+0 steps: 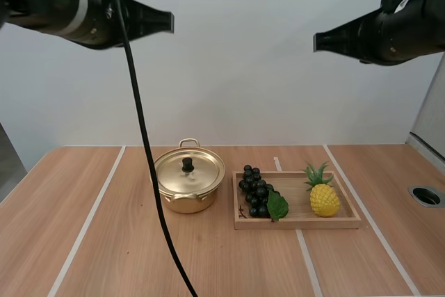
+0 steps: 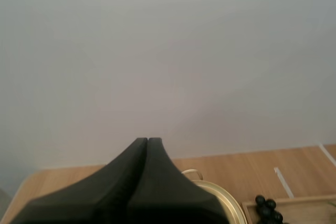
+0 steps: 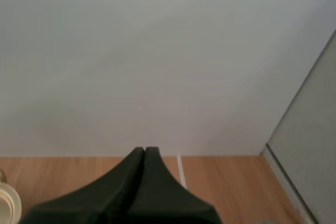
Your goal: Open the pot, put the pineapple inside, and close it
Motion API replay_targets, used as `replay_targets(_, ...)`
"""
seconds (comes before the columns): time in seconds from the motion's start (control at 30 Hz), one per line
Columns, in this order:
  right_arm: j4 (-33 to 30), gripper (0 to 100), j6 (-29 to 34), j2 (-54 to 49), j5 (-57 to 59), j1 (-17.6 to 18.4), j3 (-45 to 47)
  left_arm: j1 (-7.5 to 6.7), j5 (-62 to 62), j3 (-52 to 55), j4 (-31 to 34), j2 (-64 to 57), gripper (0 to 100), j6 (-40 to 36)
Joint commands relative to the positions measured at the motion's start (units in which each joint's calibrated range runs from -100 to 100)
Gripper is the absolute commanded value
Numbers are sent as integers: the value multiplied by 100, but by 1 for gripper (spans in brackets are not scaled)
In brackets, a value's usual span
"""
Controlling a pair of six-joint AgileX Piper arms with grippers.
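The left gripper (image 1: 170,22) and the right gripper (image 1: 316,42) hang high over the light wooden table (image 1: 104,241), each with its two black fingers pressed together into one wedge, gripping nothing. The round golden metal pot (image 1: 186,204) wears its black-knobbed lid (image 1: 201,170), and just beside it at 3 o'clock lies a shallow wooden tray (image 1: 299,223). The yellow pineapple (image 1: 324,199) (green crown toward 12 o'clock) stands at the tray's 3 o'clock end, a bunch of dark grapes (image 1: 254,190) at its 9 o'clock end.
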Motion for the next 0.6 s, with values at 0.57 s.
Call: replay_targets(0.57, -107, 0, 38, 1393, 2336, -23, 47, -13, 1644, -38, -424, 2401, 0, 1131)
